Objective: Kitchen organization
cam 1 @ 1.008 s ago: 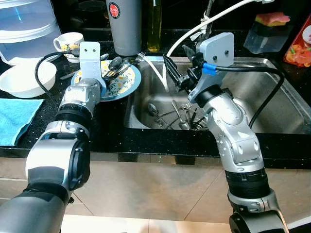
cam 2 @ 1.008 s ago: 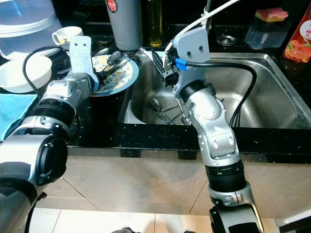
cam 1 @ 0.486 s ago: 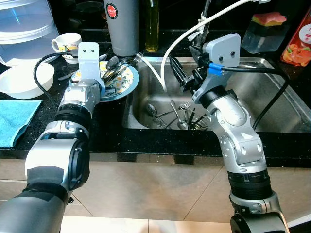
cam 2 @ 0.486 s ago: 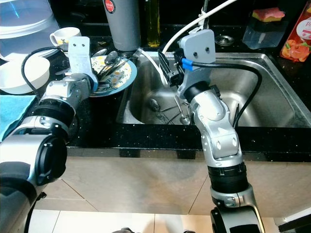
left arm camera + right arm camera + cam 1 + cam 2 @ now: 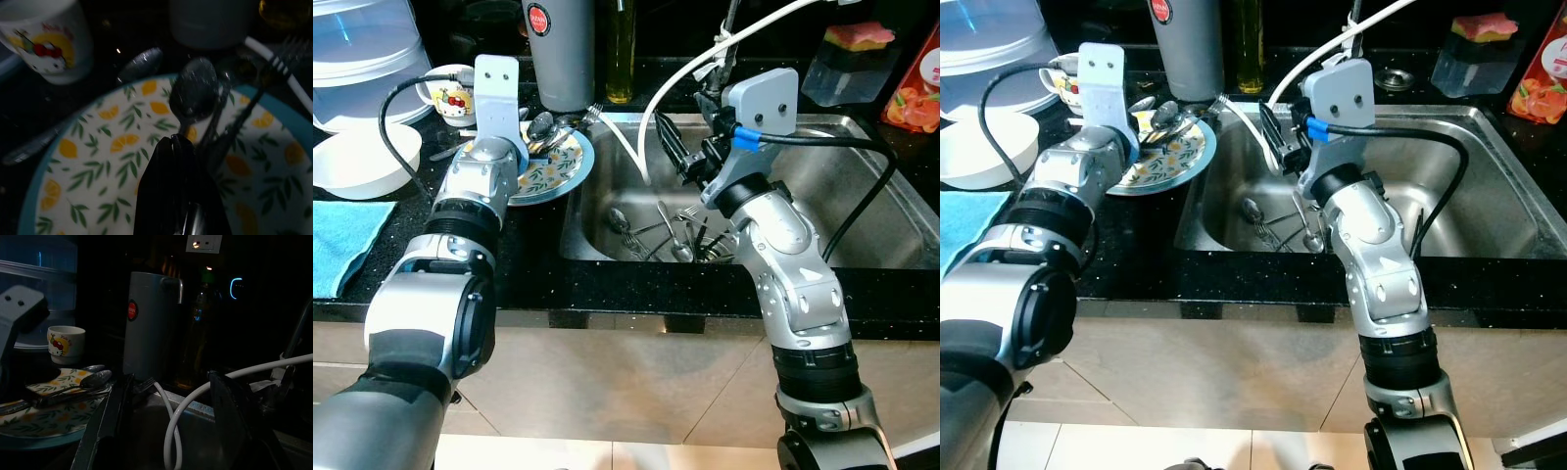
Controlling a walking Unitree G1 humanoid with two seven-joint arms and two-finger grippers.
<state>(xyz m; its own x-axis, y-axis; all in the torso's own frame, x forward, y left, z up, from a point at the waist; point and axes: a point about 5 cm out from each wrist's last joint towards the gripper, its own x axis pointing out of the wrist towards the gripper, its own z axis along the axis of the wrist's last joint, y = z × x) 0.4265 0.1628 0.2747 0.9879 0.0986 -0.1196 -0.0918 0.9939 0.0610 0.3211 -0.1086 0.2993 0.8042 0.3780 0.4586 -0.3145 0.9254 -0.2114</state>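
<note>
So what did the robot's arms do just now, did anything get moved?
The left gripper rose a little over the lemon plate, its fingers shut. The right gripper, fingers open, swung a little to the right above the sink about a second ago and then stopped. The cutlery in the sink, the white bowl and the cup stayed put.

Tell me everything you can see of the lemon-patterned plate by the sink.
The plate is round, white with yellow lemons and green leaves, blue-rimmed, looks ceramic. It lies on the black counter left of the sink, near the basin's edge. Spoons and a fork lie on it. The left gripper is over it, fingers together.
</note>
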